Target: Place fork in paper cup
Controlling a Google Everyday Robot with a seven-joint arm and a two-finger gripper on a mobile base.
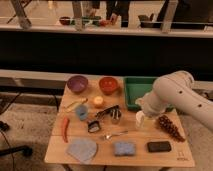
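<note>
The silver fork (114,135) lies flat on the wooden table (60,155), near the front middle, just behind the blue sponge (124,148). The white paper cup (140,121) stands upright to the right of the fork, and the arm covers its top. My white arm reaches in from the right, and its gripper (142,109) hangs open right over the paper cup, a hand's width right of the fork. Nothing shows between the fingers.
A purple bowl (77,83), an orange bowl (108,84) and a green tray (135,90) line the back. Black-handled utensil (107,111), small metal cup (116,118), blue cup (81,112), red chili (65,129), grey cloth (81,149), black block (159,146) and a dark cluster (170,127) are spread around.
</note>
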